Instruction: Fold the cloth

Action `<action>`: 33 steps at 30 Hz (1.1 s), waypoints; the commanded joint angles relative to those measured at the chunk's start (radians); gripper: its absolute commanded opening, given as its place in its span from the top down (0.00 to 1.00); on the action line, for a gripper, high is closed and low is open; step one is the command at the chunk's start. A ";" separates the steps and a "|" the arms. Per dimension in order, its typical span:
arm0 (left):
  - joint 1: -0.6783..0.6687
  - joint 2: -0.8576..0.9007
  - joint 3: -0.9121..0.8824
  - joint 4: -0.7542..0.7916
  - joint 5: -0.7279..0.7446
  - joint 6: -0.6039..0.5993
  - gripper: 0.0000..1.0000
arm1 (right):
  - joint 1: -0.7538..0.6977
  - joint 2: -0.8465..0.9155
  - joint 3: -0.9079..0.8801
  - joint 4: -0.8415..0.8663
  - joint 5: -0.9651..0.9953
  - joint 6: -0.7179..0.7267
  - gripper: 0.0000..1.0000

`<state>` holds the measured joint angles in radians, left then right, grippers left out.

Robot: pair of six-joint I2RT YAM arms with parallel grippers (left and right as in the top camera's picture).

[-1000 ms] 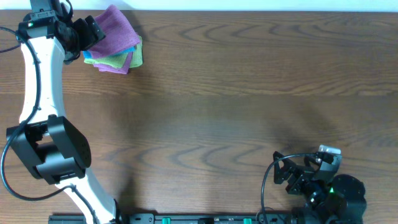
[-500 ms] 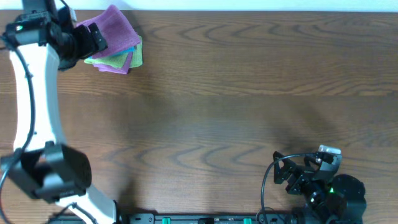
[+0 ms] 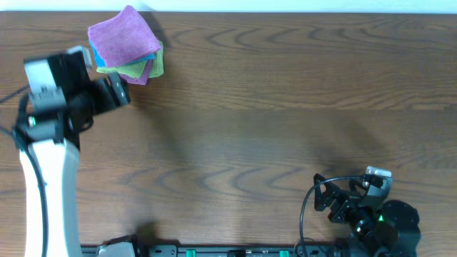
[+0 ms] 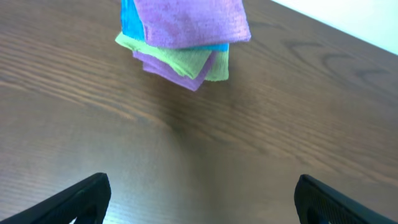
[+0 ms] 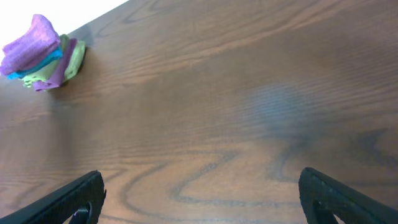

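Cloth [image 4: 186, 22] lies straight ahead of left gripper [image 4: 200, 194], near; jaws spread, empty. Right gripper [image 5: 199, 194] well apart, likewise spread.

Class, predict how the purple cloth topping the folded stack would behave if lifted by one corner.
The purple cloth would probably droop limply: its edges sag over the blue cloth. It looks thin, so likely light. Its fuzzy nap probably grips, so pushing might drag both.
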<state>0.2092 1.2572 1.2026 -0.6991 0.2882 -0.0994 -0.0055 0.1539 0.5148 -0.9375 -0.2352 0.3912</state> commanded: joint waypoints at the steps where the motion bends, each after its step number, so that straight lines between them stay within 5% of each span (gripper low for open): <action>1: 0.000 -0.137 -0.117 0.039 -0.046 0.037 0.05 | -0.008 -0.007 -0.003 0.002 0.003 0.013 0.01; 17: 0.000 -0.809 -0.626 0.050 -0.169 0.079 0.05 | -0.008 -0.007 -0.003 0.002 0.003 0.013 0.01; 33: -0.059 -1.180 -0.903 0.045 -0.170 0.163 0.05 | -0.008 -0.007 -0.003 0.002 0.003 0.013 0.01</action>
<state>0.1799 0.1139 0.3153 -0.6548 0.1261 -0.0044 -0.0055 0.1539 0.5148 -0.9371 -0.2348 0.3912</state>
